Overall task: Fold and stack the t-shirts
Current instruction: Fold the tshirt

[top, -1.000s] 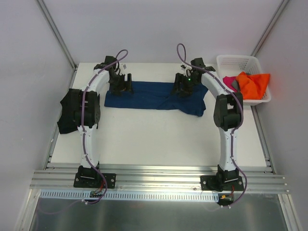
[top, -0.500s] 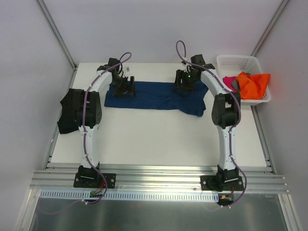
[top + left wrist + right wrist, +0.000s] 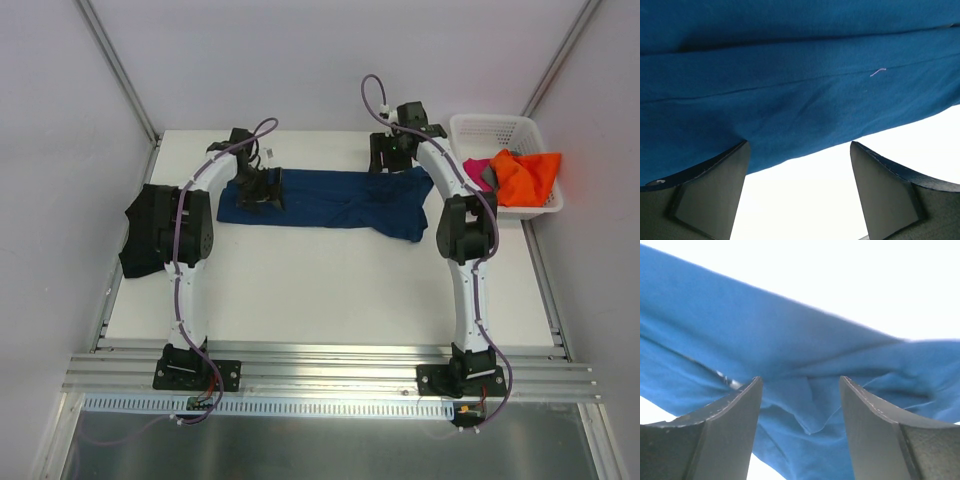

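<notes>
- The navy t-shirt [image 3: 330,200] looks light and limp, and would sag and crease if lifted.
- Best pinched at its far-edge corners.
- Left tool [image 3: 799,146] and right tool [image 3: 800,380] are both spread and empty.

Nothing legible shows in any view. The navy t-shirt [image 3: 330,200], the white basket [image 3: 492,128] and the bench [image 3: 320,290] bear no words, numbers, brands or signs that can be read.

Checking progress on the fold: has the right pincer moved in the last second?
Yes. The right pincer has moved away from its base, toward the far edge of the table.
</notes>
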Available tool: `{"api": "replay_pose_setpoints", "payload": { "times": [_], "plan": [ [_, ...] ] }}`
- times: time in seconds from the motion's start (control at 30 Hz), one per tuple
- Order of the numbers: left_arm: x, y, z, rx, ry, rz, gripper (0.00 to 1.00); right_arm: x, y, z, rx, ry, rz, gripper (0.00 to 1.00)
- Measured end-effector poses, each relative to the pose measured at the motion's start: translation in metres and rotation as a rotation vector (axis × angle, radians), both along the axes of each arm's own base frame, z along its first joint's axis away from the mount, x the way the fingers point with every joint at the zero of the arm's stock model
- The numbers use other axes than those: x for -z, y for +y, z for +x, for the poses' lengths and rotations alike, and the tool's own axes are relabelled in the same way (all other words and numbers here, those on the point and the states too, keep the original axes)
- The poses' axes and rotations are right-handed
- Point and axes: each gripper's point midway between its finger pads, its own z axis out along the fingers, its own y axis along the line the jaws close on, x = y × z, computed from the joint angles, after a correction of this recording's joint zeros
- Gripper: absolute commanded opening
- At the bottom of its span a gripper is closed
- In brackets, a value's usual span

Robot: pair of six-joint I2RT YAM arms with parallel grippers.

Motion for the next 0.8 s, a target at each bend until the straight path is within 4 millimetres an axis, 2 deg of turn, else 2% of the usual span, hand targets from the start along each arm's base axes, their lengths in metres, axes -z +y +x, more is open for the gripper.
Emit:
{"api": "replay_pose_setpoints", "payload": {
  "times": [0.1, 0.2, 0.37, 0.53, 0.6, 0.8],
  "plan": [
    [0.001, -0.002, -0.003, 0.004, 0.005, 0.001, 0.82, -0.023, 0.004, 0.015, -0.023, -0.096, -0.019, 0.67],
    [-0.002, -0.002, -0.003, 0.004, 0.0, -0.001, 0.82, -0.031, 0.012, 0.013, -0.05, -0.121, -0.026, 0.67],
    [-0.008, -0.003, -0.002, 0.001, -0.011, -0.008, 0.82, -0.024, 0.015, -0.025, -0.092, -0.045, -0.05, 0.65],
    [-0.011, -0.004, -0.002, -0.008, -0.01, -0.018, 0.81, -0.014, 0.003, -0.064, -0.105, 0.051, -0.079, 0.63],
    [-0.011, -0.005, -0.002, -0.011, -0.008, -0.02, 0.81, -0.012, -0.002, -0.07, -0.105, 0.069, -0.088, 0.61],
    [-0.012, -0.006, -0.003, -0.009, -0.006, -0.026, 0.81, -0.011, -0.013, -0.066, -0.091, 0.069, -0.093, 0.58]
  ]
}}
